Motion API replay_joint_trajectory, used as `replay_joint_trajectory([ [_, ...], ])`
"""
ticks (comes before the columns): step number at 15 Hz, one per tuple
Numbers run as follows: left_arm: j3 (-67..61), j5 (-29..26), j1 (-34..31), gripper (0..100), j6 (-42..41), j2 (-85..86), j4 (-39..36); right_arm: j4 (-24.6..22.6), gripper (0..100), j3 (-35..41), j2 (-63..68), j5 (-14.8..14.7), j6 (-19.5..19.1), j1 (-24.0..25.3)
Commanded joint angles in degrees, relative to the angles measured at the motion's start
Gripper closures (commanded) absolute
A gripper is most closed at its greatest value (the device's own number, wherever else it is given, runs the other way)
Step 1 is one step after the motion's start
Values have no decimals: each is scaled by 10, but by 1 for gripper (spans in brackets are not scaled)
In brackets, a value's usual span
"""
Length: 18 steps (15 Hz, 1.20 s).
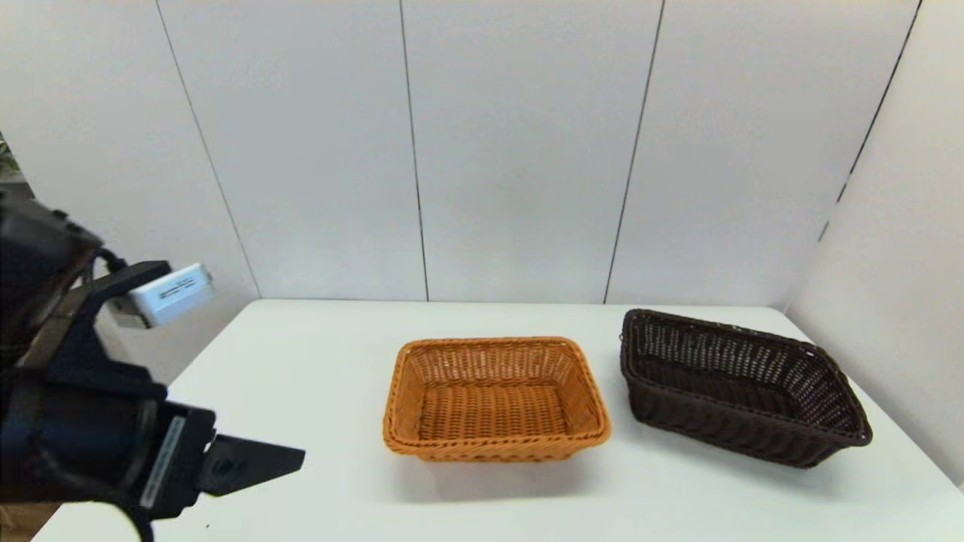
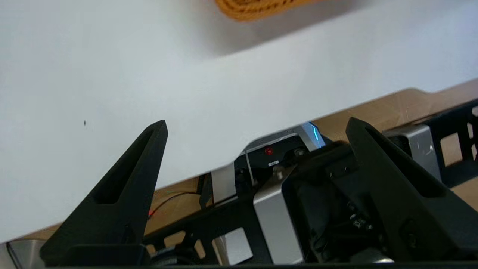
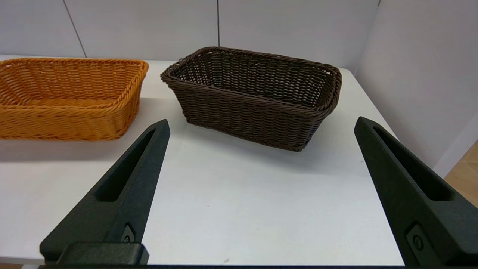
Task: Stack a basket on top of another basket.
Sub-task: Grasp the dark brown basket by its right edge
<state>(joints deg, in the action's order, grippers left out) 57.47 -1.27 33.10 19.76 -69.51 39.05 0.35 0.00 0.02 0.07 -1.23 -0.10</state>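
The approach has not begun: the dark basket [image 1: 742, 388] sits at the bench's [image 1: 316, 361] right, angled, just beside the orange-tan basket [image 1: 493, 399] at centre. The right end effector [image 3: 261, 123] faces it from the near side, fingers spread wide. Next, likely, clamp its rim. Both are stiff rectangular wicker with braided rims. The left end effector [image 2: 255, 123], also spread, moves at the near-left edge.

At the head view's lower left, the left arm is matte black and blocky, with a white printed label box on top and a wedge-tipped left tool [image 1: 256, 463]. The right tool [image 3: 261, 194] shows 2 long black tapering fingers [image 3: 123, 194], each slotted, with a small screw near the base.
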Motion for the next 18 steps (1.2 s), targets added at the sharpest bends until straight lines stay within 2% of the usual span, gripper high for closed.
replay_joint_trajectory([
  [1, -108, 0, -39, 0, -1, 169, 3, 0, 0, 0, 0, 0, 0, 0],
  [5, -184, -2, -102, 0, -6, 280, 4, 0, 0, 0, 0, 0, 0, 0],
  [10, -260, -30, -192, 0, -62, 390, 4, 0, 0, 0, 0, 0, 0, 0],
  [13, -272, -31, -260, 0, -97, 439, 31, 0, 0, 0, 0, 0, 0, 0],
  [17, -306, -77, -365, 0, -144, 528, 41, 0, 0, 0, 0, 0, 0, 0],
  [18, -310, -82, -373, 0, -149, 538, 42, 0, 0, 0, 0, 0, 0, 0],
])
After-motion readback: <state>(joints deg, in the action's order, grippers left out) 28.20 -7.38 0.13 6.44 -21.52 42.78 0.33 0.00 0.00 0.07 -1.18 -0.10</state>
